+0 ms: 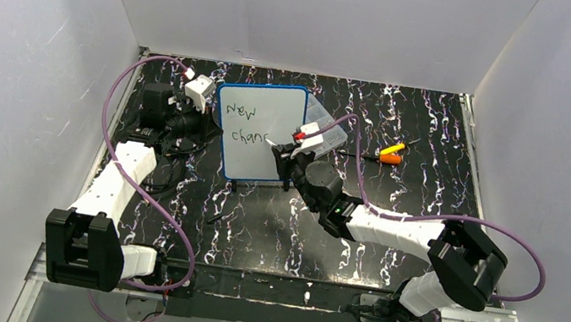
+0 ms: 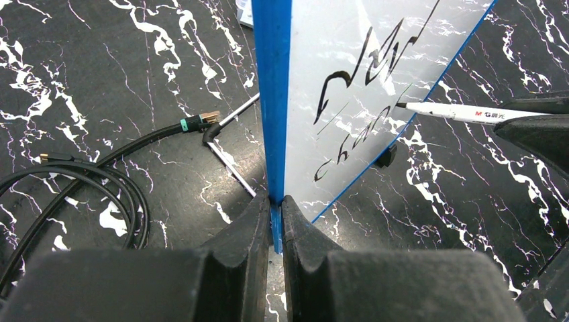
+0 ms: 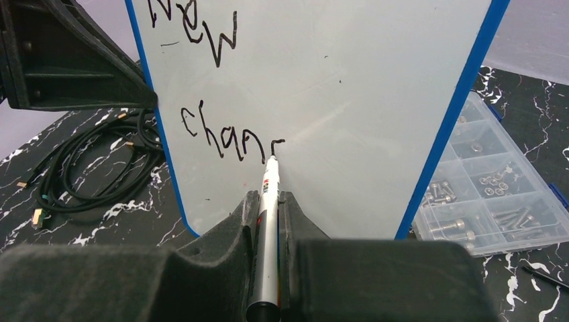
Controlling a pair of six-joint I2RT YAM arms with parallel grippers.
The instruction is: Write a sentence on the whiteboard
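While your left tool [image 2: 275, 203] clamps the board [image 1: 261, 132] and your right tool [image 3: 268, 198] grips the pen [image 3: 270, 176], only "New chan" is written; you must judge the sentence [image 3: 228, 137] far from finished.

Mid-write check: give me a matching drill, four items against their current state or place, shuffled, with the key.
Items
1. left tool
2. right tool
3. marker
4. clear compartment box

States
A. lies flat past the whiteboard's right edge, screws inside
B. shut on the whiteboard's blue frame
C. tip against the board, at the end of the second written line
D. shut on the marker's barrel

Pairs: 1-B, 2-D, 3-C, 4-A
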